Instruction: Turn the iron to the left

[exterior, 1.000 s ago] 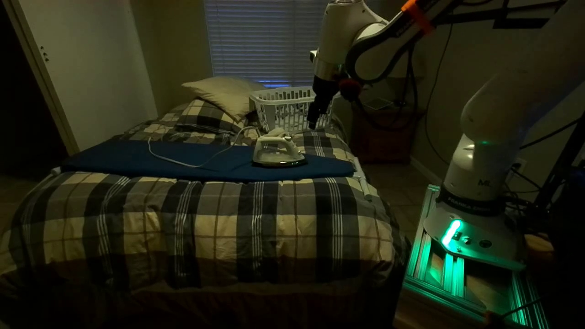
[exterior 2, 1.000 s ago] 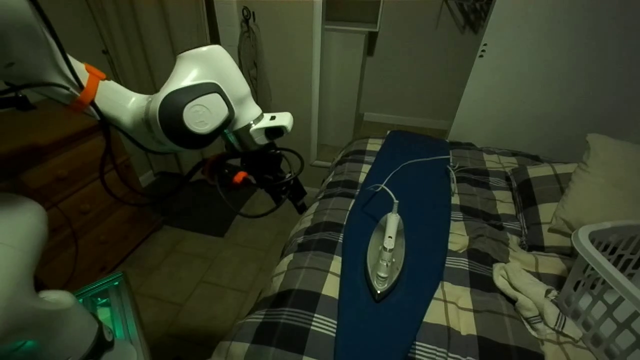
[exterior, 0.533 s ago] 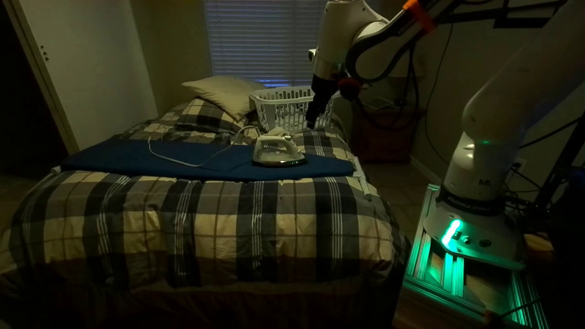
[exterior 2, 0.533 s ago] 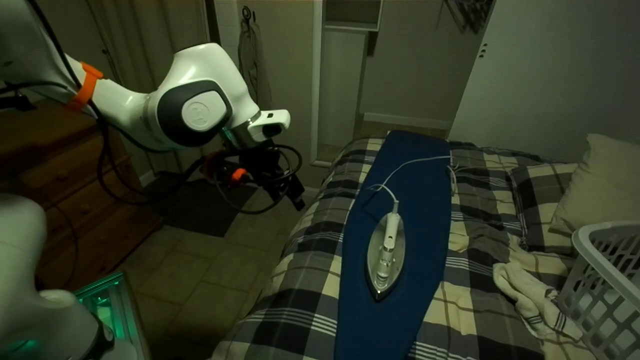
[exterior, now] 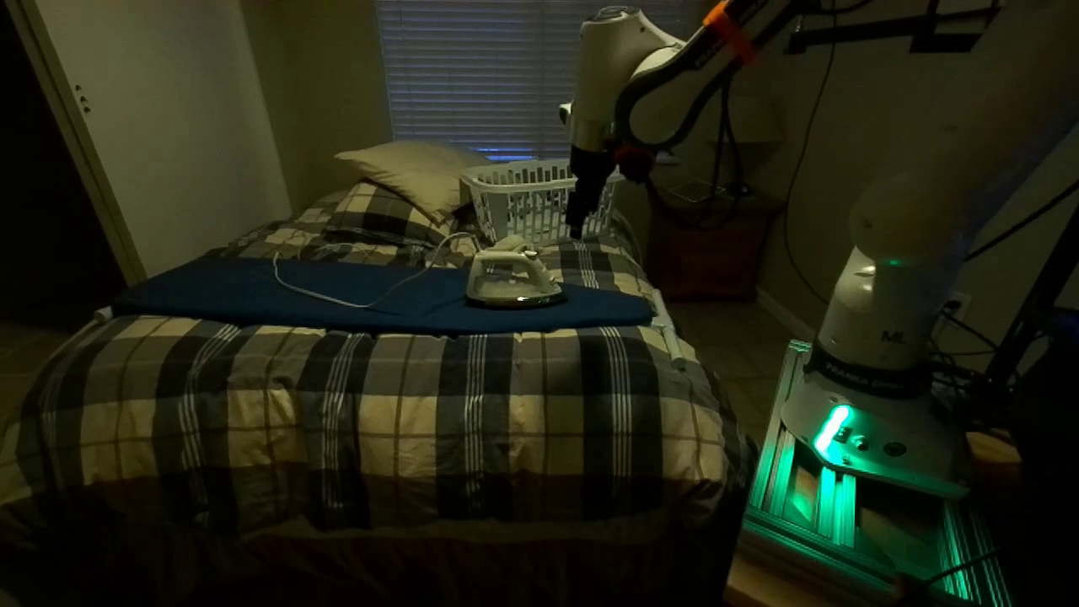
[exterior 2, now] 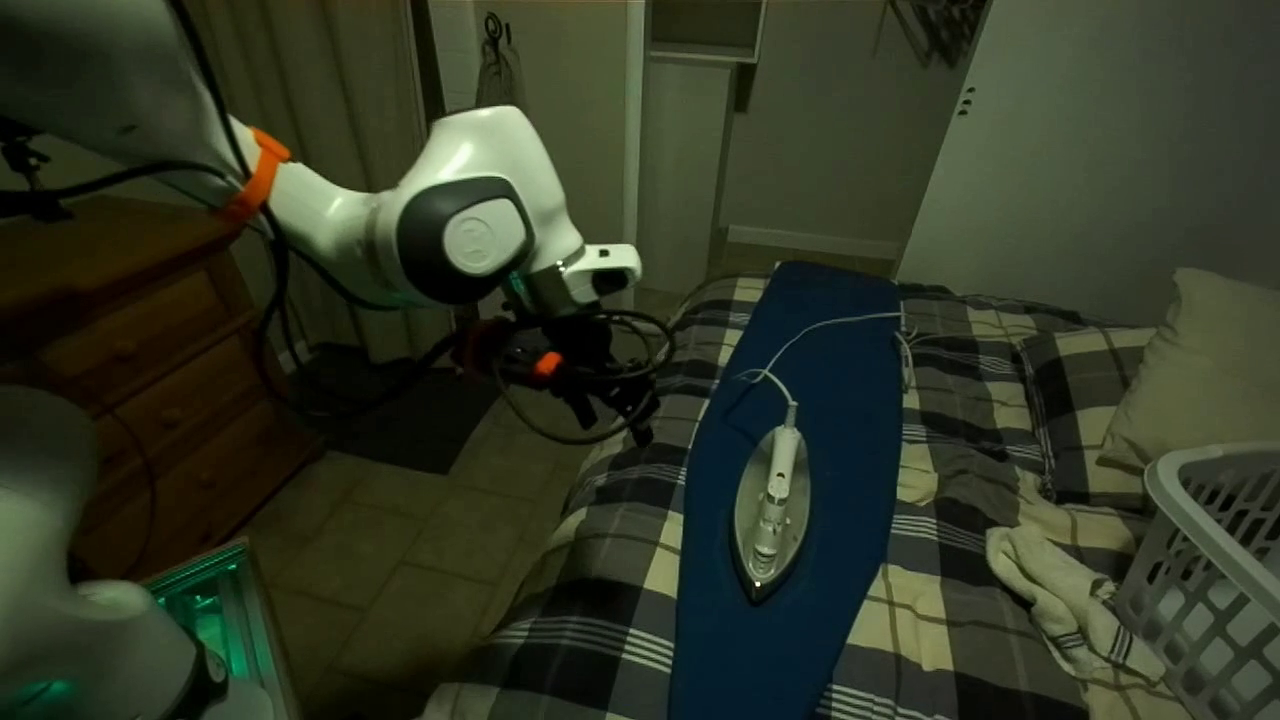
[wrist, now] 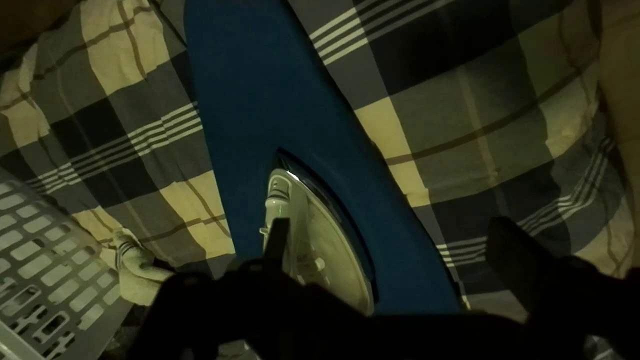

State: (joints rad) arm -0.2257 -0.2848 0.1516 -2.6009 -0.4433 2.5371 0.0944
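The pale grey-white iron (exterior: 511,285) lies flat on its base on the blue ironing board (exterior: 388,295), on the bed. It also shows in an exterior view (exterior 2: 775,500) with its cord running back from the handle. My gripper (exterior 2: 617,422) hangs above the bed's edge beside the board, apart from the iron; it also shows in an exterior view (exterior: 577,226). In the wrist view the gripper (wrist: 390,235) is open with nothing between its fingers. One finger overlaps the handle side of the iron (wrist: 330,245) in the picture; the iron's rear is hidden by the gripper.
A white slatted basket (exterior: 497,198) stands on the bed past the board; it also shows in the wrist view (wrist: 55,250). A pale sock (exterior 2: 1050,585) lies beside it. A pale pillow (exterior 2: 1210,370) lies at the bed's head. A wooden dresser (exterior 2: 130,330) stands behind the arm.
The arm has shifted a little, bringing the gripper slightly sideways and down. The iron has not moved.
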